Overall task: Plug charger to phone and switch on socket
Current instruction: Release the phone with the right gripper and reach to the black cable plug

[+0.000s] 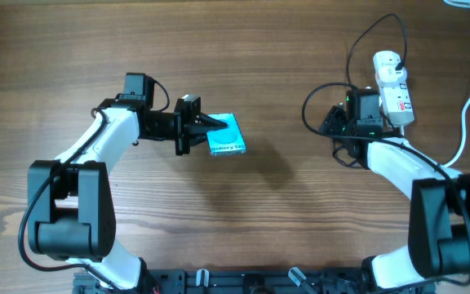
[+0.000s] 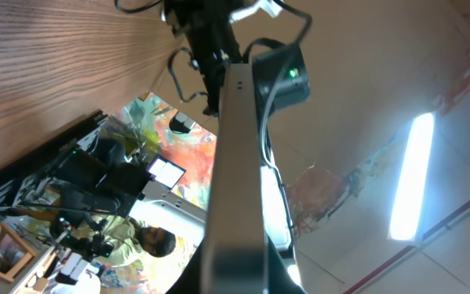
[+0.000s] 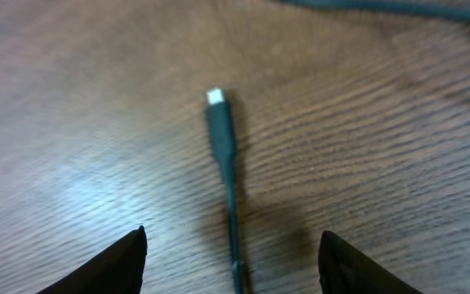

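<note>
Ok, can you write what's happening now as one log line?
left gripper: shut on phone | right gripper: open, a finger each side of charger | plugged in: not yet

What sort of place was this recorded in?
Probably an indoor robotics lab or workshop: robot arms stand at a wood-grain table with a socket on it. The left wrist view shows a ceiling strip light and a person among cluttered equipment.

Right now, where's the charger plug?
Right wrist view: the charger plug lies on the table, right side, between and ahead of the open jaws of the right gripper.
</note>
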